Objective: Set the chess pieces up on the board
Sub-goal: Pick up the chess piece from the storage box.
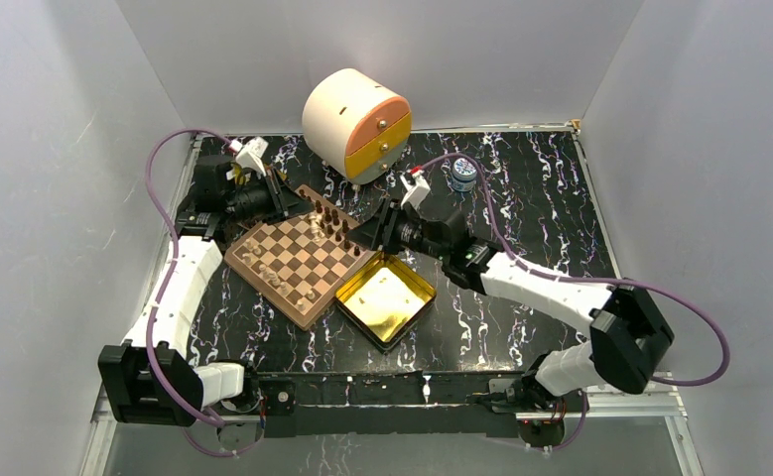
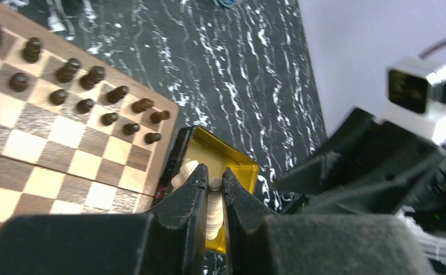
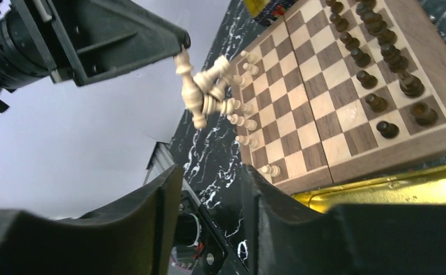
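Note:
The board (image 1: 293,260) lies left of centre. Dark brown pieces (image 1: 332,223) stand in two rows along its far right edge (image 2: 89,86). Light tan pieces (image 3: 240,123) stand along the opposite edge, and a few (image 3: 217,77) hang in a cluster from the piece in my left gripper. My left gripper (image 2: 213,175) is shut on a tall light tan piece (image 3: 189,86) and holds it in the air over the board's far corner (image 1: 298,203). My right gripper (image 3: 209,172) is open and empty, hovering at the board's right corner (image 1: 360,235).
An open gold tin (image 1: 387,297) lies against the board's near right side. A second gold tin (image 2: 237,163) sits below my left gripper. A round cream and orange drawer box (image 1: 355,124) and a small blue jar (image 1: 462,175) stand at the back.

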`<state>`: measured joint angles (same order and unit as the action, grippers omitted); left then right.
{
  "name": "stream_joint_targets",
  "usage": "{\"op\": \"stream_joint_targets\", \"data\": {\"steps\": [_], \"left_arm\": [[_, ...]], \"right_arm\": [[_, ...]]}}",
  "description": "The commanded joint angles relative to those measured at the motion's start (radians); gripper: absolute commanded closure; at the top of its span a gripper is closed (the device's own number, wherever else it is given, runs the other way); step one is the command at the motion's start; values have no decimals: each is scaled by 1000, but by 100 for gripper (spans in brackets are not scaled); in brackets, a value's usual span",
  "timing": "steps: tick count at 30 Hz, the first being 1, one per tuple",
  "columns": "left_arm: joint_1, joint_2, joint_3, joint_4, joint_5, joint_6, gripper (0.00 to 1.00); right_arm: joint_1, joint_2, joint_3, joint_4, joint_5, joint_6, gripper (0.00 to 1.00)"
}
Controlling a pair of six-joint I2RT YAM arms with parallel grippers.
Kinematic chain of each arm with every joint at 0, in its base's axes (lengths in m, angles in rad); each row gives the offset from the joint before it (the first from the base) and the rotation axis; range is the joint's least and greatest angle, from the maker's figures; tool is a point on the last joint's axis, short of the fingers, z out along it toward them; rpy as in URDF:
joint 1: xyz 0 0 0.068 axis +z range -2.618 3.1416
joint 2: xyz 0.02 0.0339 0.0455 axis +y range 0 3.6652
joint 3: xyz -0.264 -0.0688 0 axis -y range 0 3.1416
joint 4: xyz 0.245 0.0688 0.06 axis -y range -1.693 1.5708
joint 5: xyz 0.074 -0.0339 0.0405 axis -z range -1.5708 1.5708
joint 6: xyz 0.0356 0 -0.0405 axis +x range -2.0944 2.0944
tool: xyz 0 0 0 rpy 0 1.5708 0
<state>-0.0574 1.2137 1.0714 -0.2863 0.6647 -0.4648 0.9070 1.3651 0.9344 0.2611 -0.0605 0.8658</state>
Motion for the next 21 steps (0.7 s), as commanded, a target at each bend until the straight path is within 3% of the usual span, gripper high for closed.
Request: {"op": "stream_joint_targets", "data": {"steps": [1,8,14,21], "left_arm": [[-37,-27,-18,57,126,-29,100],[-51,-32,-59,89,156,-32,100],[-55,-34,-66,110,159,-48,100],[-56,-45,-73,158,166,-87,100]], "right_arm": [[-75,53,21,218,-216,97,53],[-129,115,55,225,-358,67,48],[-153,154,54,279,-416,163,40],[-187,217,2,478,-497,357,31]]}}
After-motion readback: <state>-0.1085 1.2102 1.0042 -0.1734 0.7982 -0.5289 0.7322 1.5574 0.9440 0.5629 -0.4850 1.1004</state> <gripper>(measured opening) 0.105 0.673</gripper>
